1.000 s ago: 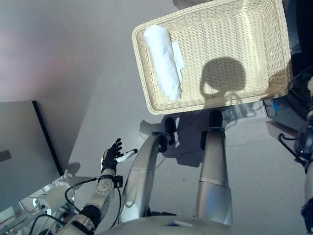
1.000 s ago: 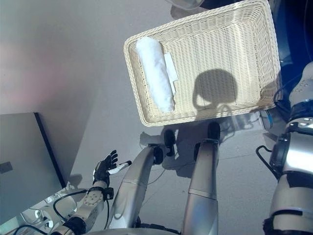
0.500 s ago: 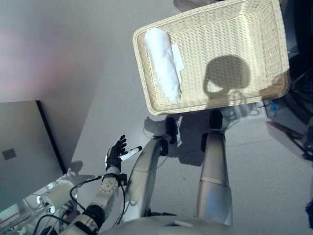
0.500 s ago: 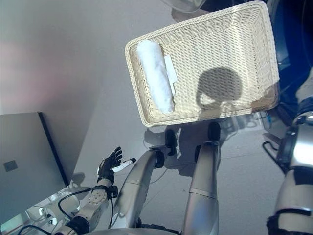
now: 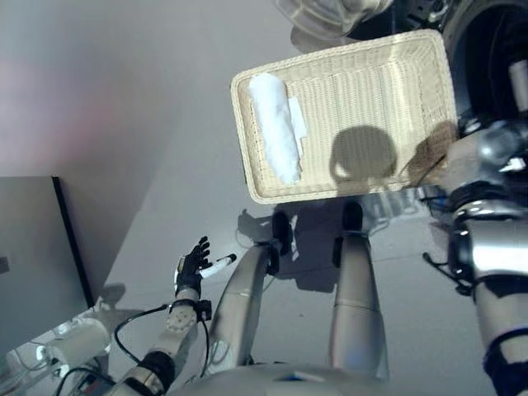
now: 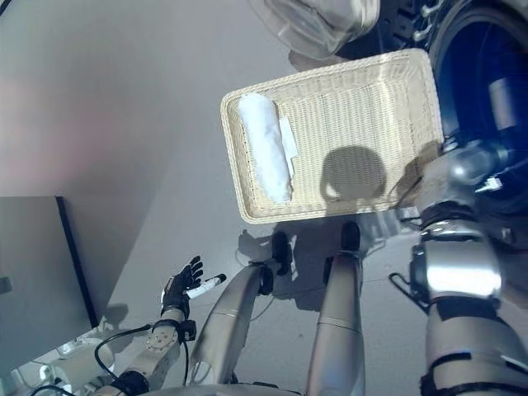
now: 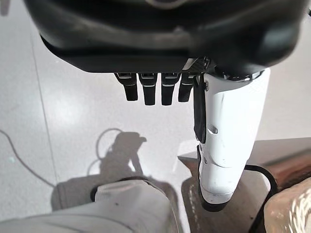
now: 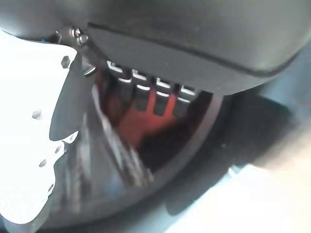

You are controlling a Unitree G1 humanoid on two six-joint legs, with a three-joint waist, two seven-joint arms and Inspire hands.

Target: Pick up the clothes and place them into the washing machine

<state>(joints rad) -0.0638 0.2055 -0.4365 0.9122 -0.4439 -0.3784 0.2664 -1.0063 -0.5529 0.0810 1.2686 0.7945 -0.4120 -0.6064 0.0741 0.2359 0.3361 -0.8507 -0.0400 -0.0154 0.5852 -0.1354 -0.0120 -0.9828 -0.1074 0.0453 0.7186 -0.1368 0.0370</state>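
Pale woven wicker makes up the big flat basket (image 5: 363,107) resting above the grey floor (image 5: 165,99) in front of the robot. A rolled white cloth (image 5: 275,126) lies inside the basket along its left wall, and a thin white flap of it sticks out beside the roll. The rest of the basket is bare, with a dark round shadow on its bottom. Past the far right corner of the basket sits the dark round opening of the washing machine (image 6: 483,78), cut off by the edge of the view, so only part of its ring shows. A clear rounded thing (image 6: 318,25) shows just beyond the far rim of the basket; it is cut off at the top and it is hard to tell what it is. The left hand (image 5: 192,264) hangs low at the robot's left side, well apart from the basket, with its dark fingers straight and spread and its white thumb sticking out, holding nothing. In the left wrist view the fingers (image 7: 150,90) point at bare floor. The right arm reaches toward the machine's opening, near the right end of the basket. The right hand (image 8: 146,94) shows best in its own wrist view, with short dark fingers in front of something red and blurry inside a dark curved rim. That hand is open, but I cannot tell what the red thing is.
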